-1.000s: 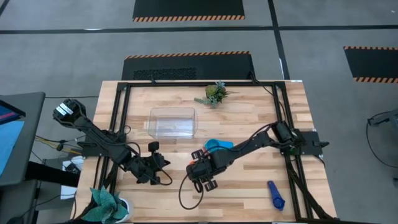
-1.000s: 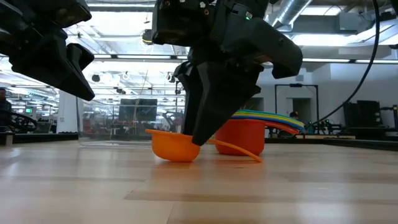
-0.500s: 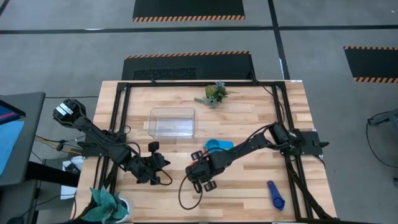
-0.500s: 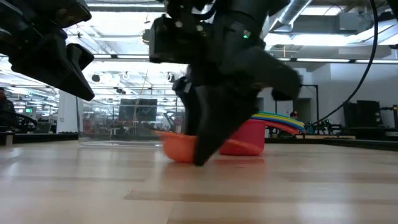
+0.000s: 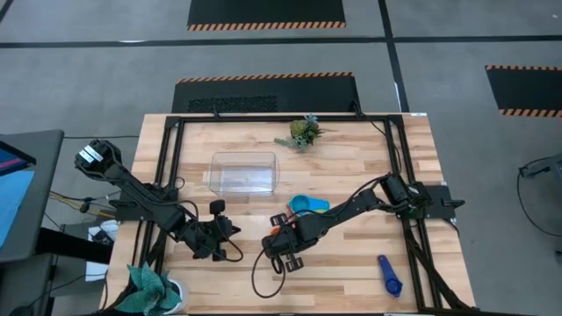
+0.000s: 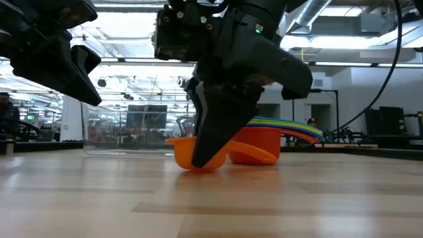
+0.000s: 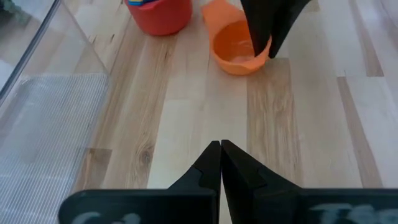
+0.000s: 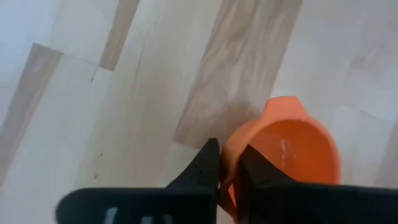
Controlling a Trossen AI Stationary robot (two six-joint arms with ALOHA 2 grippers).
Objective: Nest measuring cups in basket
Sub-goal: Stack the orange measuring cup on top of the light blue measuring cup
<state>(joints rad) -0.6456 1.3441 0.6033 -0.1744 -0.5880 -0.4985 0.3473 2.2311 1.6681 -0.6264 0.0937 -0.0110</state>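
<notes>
One orange measuring cup (image 8: pixel 289 146) sits bowl-up on the wooden table (image 5: pixel 351 167), its rim wall pinched between the two fingers of the right gripper (image 8: pixel 229 163), one finger inside the bowl and one outside. Seen from the left wrist, its short flat handle (image 7: pixel 212 11) points away from the gripper toward a red cup (image 7: pixel 159 12), so its long axis runs roughly from the fingers to that neighbour. Just beyond the gripper, the red cup carries a nested stack of cups (image 6: pixel 284 125) whose coloured handles fan out to one side; from above, a blue one (image 5: pixel 305 204) tops that stack. Farther off past the stack lies the clear basket (image 5: pixel 244 172), and a small green sprig (image 5: pixel 304 132) lies beyond it near the table's far edge. Well apart, in front of the right arm, a single blue cup (image 5: pixel 388 275) lies lengthwise near the front edge. The left gripper (image 7: pixel 220 167) hovers beside the right one, fingers pressed together on nothing, with bare wood between them. A black frame (image 5: pixel 167 158) borders the table; grey floor surrounds it.
</notes>
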